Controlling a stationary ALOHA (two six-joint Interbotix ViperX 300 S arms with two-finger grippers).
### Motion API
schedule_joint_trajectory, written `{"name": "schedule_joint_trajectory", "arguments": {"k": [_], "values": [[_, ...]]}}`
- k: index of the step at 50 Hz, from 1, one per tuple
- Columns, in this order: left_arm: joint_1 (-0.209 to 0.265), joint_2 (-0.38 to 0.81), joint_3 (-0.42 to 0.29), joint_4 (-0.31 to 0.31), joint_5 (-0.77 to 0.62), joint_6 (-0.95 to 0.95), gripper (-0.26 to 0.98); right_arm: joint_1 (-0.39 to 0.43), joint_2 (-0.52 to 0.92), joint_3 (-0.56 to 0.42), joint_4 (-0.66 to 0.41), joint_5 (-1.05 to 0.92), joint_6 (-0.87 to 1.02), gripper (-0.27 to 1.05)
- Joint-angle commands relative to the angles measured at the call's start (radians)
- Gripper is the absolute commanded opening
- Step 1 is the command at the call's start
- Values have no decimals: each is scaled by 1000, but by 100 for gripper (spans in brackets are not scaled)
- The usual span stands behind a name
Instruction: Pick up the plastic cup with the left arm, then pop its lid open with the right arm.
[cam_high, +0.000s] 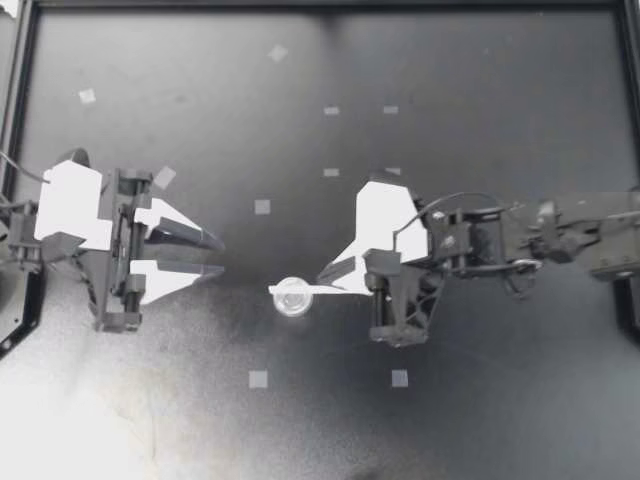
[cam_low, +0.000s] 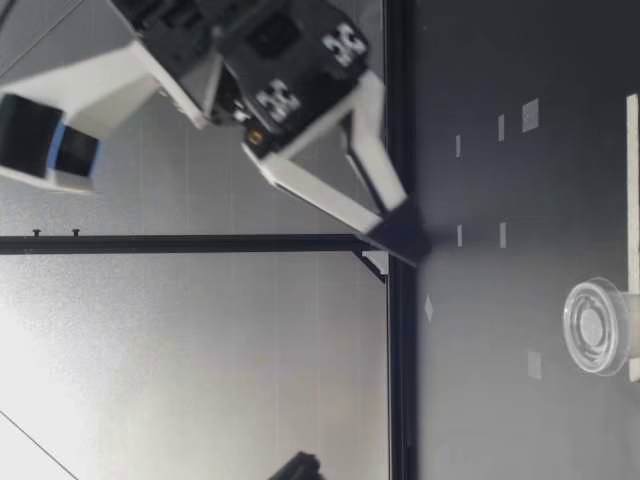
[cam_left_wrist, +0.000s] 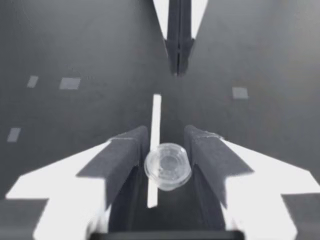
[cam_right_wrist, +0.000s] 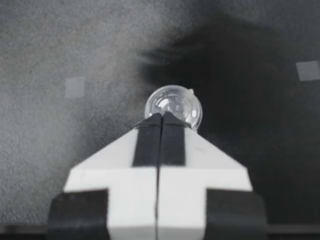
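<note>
Clear round cup (cam_high: 292, 297) on dark table (cam_high: 480, 420)

No legible words, numbers or brands anywhere; only black-and-white patterned tags (cam_low: 345, 45) on a robot arm's wrist (cam_low: 250, 30), and blank tape squares (cam_high: 262, 207) on the table (cam_high: 450, 100).

You find the cup (cam_high: 292, 297) on the table (cam_high: 480, 420) near its middle, between the two grippers. The left gripper (cam_high: 221, 257) sits to its left, apart, with the cup ahead of the gap between its fingers. The right gripper (cam_high: 322, 275) reaches in from the right, its tip just right of the cup. A thin strip (cam_high: 312, 289) runs left to right past the cup. You cannot tell whether they touch. Two tape squares (cam_high: 258, 379) lie nearer.
</note>
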Motion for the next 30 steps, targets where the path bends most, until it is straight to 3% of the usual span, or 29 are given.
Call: {"name": "schedule_joint_trajectory", "arguments": {"k": [1, 30], "values": [[-2, 20, -2, 0, -38, 0, 46, 11, 0, -23, 2, -25, 9, -8], [-18, 374, -121, 3, -46, 6, 55, 12, 118, -60, 3, -63, 58, -8]]}}
